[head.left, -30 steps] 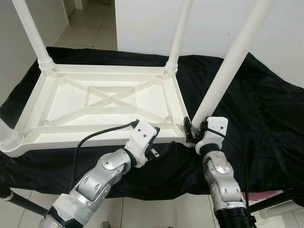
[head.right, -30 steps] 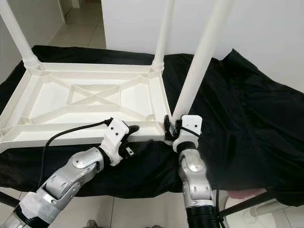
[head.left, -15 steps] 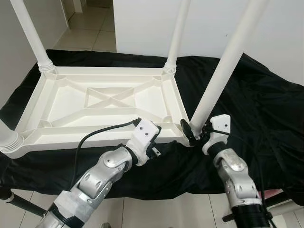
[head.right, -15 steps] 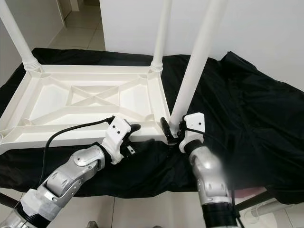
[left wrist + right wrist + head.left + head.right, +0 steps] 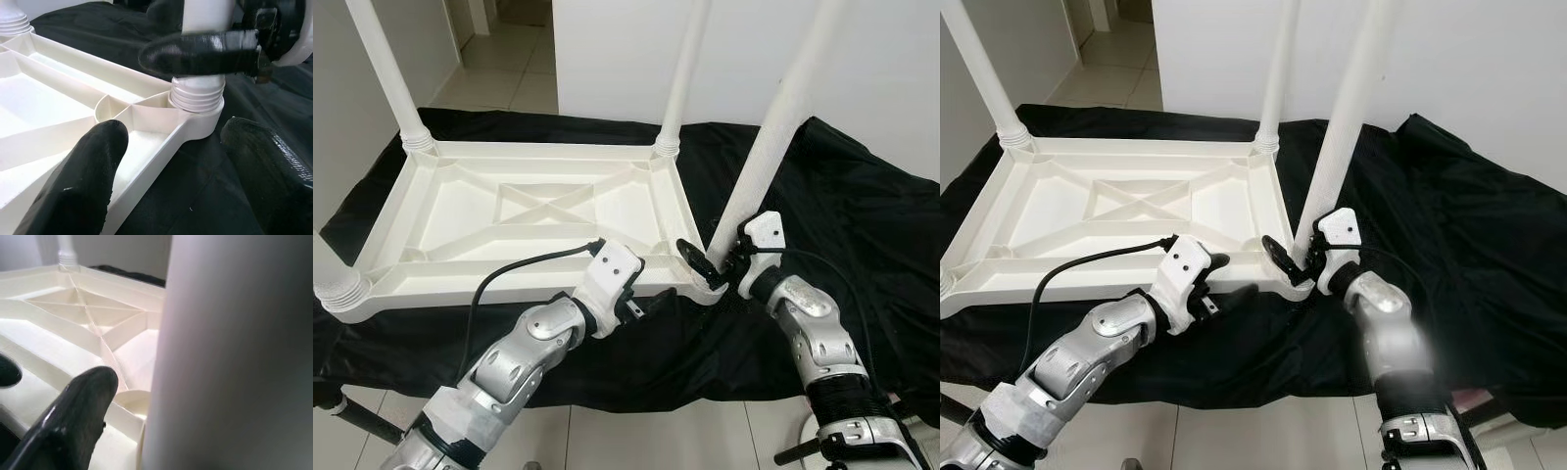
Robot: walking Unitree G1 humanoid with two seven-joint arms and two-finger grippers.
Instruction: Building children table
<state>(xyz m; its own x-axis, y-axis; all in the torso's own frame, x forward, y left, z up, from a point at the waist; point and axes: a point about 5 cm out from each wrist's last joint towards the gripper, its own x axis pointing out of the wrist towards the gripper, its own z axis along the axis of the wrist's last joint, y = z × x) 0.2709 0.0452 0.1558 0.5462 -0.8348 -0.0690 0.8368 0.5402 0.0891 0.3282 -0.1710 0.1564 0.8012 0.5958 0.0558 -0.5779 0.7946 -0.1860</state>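
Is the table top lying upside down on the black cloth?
Yes, the table top shows its ribbed underside, legs pointing up, resting on the black cloth.
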